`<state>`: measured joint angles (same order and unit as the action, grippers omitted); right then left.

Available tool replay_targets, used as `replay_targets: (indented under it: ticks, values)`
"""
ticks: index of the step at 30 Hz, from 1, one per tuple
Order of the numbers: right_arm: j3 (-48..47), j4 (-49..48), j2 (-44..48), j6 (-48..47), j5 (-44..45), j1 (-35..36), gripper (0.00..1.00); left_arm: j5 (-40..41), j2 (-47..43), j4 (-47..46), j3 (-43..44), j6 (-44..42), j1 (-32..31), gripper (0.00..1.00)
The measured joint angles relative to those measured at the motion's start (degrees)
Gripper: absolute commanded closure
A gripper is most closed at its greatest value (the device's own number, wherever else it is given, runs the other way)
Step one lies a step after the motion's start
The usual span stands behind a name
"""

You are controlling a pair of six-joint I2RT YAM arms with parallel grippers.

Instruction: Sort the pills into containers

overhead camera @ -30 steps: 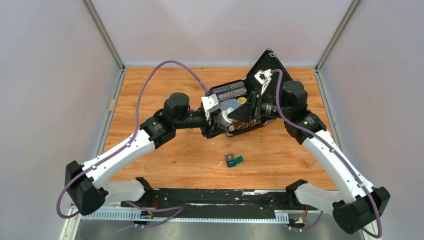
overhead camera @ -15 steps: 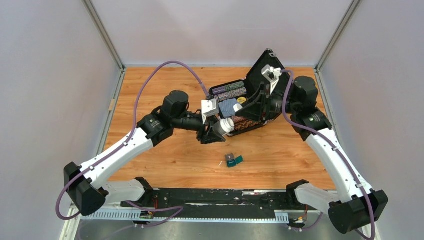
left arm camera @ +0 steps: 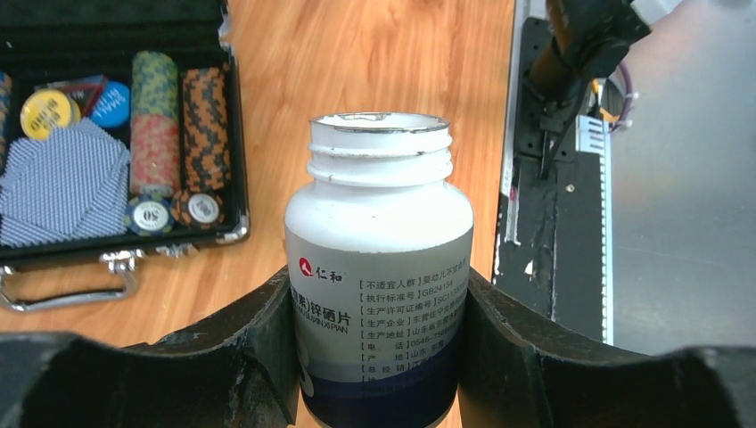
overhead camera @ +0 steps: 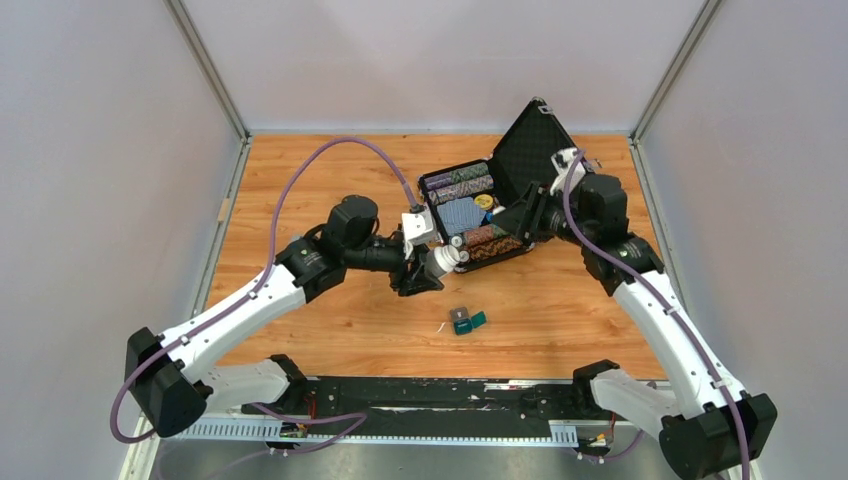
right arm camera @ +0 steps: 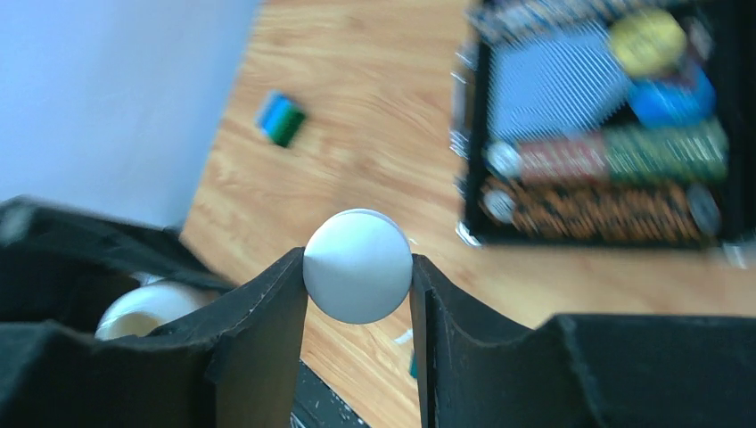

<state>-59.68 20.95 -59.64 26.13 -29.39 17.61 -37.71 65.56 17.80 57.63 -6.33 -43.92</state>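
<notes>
– On the light wooden tabletop (overhead camera: 560,310), toward the front-centre, where is the tiny dark-teal square box w/ hinged lid (overhead camera: 466,321) found?

– It is seen lying open on the wood, lid flipped aside, grey inside showing. It is touched by neither arm. A small white speck is seen just beside it, too small to be identified.

– What is held by the left gripper (left arm camera: 379,308)?

– A white plastic pill bottle w/ printed label (left arm camera: 379,232) is clamped btw. the black fingers, low on its body. The threaded neck is uncapped. From the top cam the bottle is seen tipped, mouth pointed toward the right arm, just in front of the open black chip case (overhead camera: 527,150) and near the box but apart from it. The contents cannot be made out.

– And the right gripper (right arm camera: 358,278)?

– A round white cap (right arm camera: 357,259) is pinched btw. its fingertips. It is held up beside the case's raised lid, apart from the bottle and well apart from the box.

– What is seen in the case?

– Rows of coloured chips, blue-patterned cards, plus a yellow and a blue disc.
</notes>
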Motion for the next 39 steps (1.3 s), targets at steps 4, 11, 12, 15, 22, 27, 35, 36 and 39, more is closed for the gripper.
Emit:
replay_targets:
  ticks: [4, 11, 12, 15, 22, 27, 35, 36, 39]
  values:
    - [8.87, 7.52, 3.96, 6.29, 13.11, 0.17, 0.64, 3.19, 0.02, -0.52, -2.64, 0.02, -2.03, 1.0]
    - [20.52, 16.37, 5.97, 15.02, 29.57, 0.37, 0.62, 5.51, 1.18, -1.49, -4.96, 0.24, -5.22, 1.0]
    - [21.31, 16.59, 5.6, 15.8, 31.04, 0.42, 0.61, 5.68, 1.53, -1.9, -5.38, 0.46, -5.25, 1.0]
    - [22.51, 16.5, 1.92, 17.66, 35.78, 1.14, 0.53, 6.6, 2.36, -3.67, -7.48, 1.01, -5.53, 1.0]
    - [25.99, 14.88, -3.5, 20.48, 41.64, 2.73, 0.51, 9.42, 6.16, -4.28, -11.17, 1.86, -6.69, 1.0]
    - [26.38, 13.29, -5.07, 21.07, 43.25, 2.75, 0.47, 10.91, 7.61, -4.42, -11.96, 1.95, -8.09, 1.0]
    - [26.91, 12.41, -7.67, 21.84, 44.94, 2.8, 0.44, 11.54, 9.99, -4.81, -11.96, 1.97, -9.31, 1.0]
    - [26.91, 12.31, -7.65, 21.84, 44.94, 2.8, 0.43, 11.67, 10.14, -4.81, -11.96, 1.99, -9.31, 1.0]
    - [26.91, 12.28, -7.39, 21.79, 44.87, 2.8, 0.4, 12.07, 10.47, -4.79, -11.96, 2.05, -9.31, 1.0]
